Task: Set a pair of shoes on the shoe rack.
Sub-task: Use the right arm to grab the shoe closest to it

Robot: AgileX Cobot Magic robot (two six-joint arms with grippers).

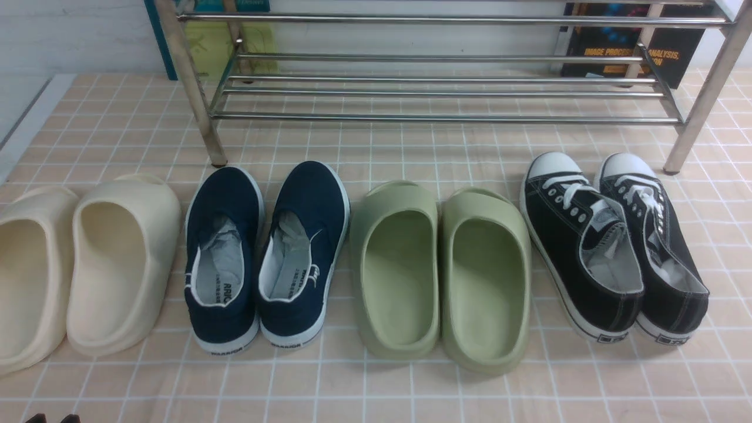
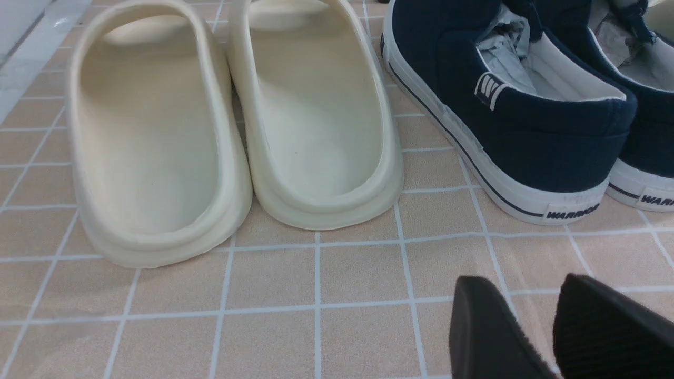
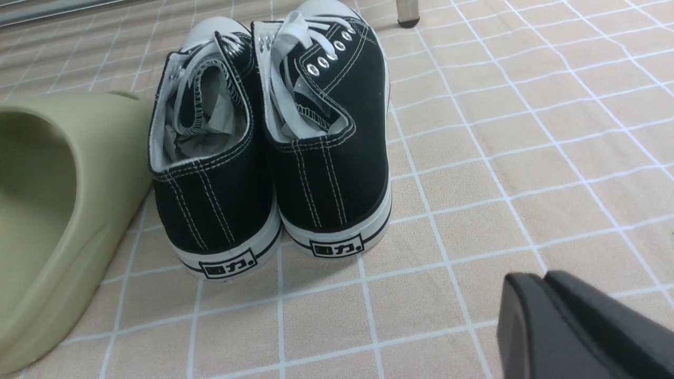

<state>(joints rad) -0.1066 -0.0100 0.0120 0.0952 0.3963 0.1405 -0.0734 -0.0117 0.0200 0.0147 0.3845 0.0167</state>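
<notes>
The pair of shoes (image 1: 611,247) is seen in the front view standing on the tiled surface (image 1: 376,388) at the right end of the row, just beside the green slides (image 1: 399,264), toes pointed at the shoe rack (image 1: 440,118) and short of its bars. Only in the right wrist view is the right gripper (image 3: 537,279) shown, its fingers pressed together on nothing, behind the sneakers' touching heels. Only the left wrist view makes plain that the left gripper (image 2: 526,305) is held slightly apart and empty, near the cream slides (image 2: 316,105) and navy slip-ons (image 2: 526,131).
</notes>
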